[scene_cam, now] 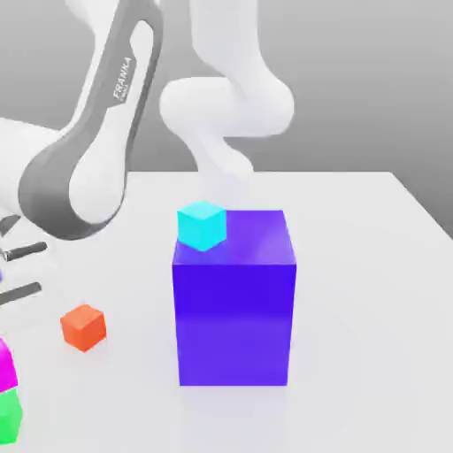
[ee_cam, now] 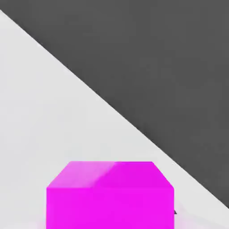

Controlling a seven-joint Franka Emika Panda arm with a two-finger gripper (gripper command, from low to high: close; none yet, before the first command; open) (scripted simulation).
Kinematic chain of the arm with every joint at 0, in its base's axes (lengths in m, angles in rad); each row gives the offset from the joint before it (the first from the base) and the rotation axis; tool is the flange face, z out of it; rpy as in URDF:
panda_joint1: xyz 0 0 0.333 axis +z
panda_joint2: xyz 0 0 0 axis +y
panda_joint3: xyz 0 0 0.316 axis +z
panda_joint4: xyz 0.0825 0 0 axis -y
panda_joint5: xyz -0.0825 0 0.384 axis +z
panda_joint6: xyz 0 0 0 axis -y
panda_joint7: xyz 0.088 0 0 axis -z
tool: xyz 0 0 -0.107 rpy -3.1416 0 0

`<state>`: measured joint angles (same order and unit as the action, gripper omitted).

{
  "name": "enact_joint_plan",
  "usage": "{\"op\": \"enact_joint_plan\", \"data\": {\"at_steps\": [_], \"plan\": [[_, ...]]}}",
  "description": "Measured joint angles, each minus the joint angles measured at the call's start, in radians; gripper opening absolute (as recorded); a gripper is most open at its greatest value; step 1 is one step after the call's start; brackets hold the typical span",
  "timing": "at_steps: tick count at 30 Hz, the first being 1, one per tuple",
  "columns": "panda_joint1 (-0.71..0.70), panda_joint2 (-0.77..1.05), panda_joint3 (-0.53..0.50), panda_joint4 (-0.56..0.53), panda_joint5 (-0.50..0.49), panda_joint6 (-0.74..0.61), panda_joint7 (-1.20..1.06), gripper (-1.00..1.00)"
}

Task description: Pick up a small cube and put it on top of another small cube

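Exterior view, magenta cube (scene_cam: 5,364) upright, stacked on green cube (scene_cam: 8,416)

Your arm (scene_cam: 97,133) is reaching down past the big blue block (scene_cam: 234,301), on the exterior view's left of it, toward the frame's edge. Your pincer is sitting above the magenta cube (ee_cam: 109,197).

You have bright, even, diffuse light on the white table (scene_cam: 372,265). Only a faint soft shadow lies at the base of the big blue-purple block (scene_cam: 234,301), whose top face shows pale glare. Edges look slightly soft, with no distortion.
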<state>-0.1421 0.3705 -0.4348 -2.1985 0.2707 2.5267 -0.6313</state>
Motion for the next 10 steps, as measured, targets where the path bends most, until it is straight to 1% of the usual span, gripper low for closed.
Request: {"op": "enact_joint_plan", "data": {"at_steps": [2,3,10], "plan": [[-0.034,0.069,0.033,0.004,0.049,0.054,-0.034,-1.00],[-0.046,0.093,0.047,0.006,0.065,0.074,-0.046,1.00],[-0.046,0.092,0.045,0.005,0.064,0.074,-0.045,1.00]]}}
